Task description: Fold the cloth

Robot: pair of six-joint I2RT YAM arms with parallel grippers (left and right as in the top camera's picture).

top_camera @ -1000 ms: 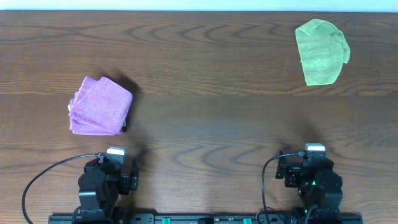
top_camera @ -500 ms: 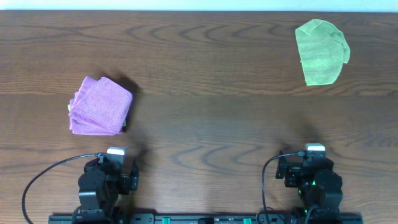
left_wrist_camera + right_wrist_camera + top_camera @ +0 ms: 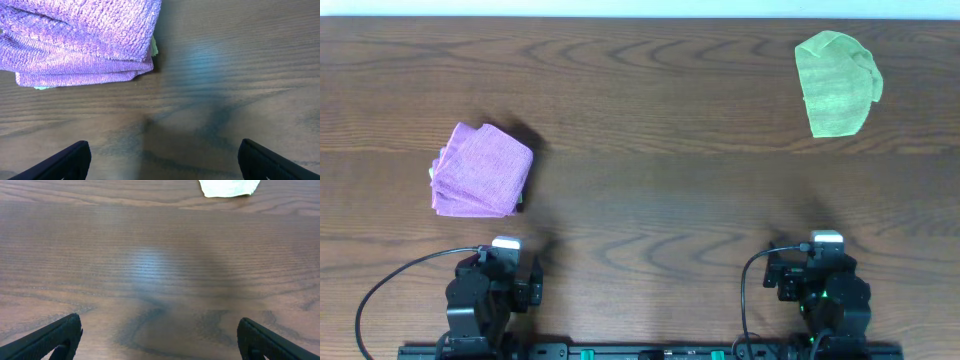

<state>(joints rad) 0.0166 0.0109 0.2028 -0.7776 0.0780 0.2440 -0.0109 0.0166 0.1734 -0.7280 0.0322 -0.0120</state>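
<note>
On the wood table (image 3: 650,190) lie purple cloth (image 3: 480,170) and green cloth (image 3: 835,82); left gripper (image 3: 162,156), right gripper (image 3: 157,332) gape wide.

Dark wood-grain table (image 3: 650,180), a purple cloth (image 3: 480,170) folded into a thick stack on its left side, a green cloth (image 3: 835,83) lying loosely rumpled near the far right corner, the two well apart

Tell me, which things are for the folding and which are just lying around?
For the job: green cloth, loose and rumpled, likely the one to fold.
Just lying about: purple cloth, already folded in a neat stack.
</note>
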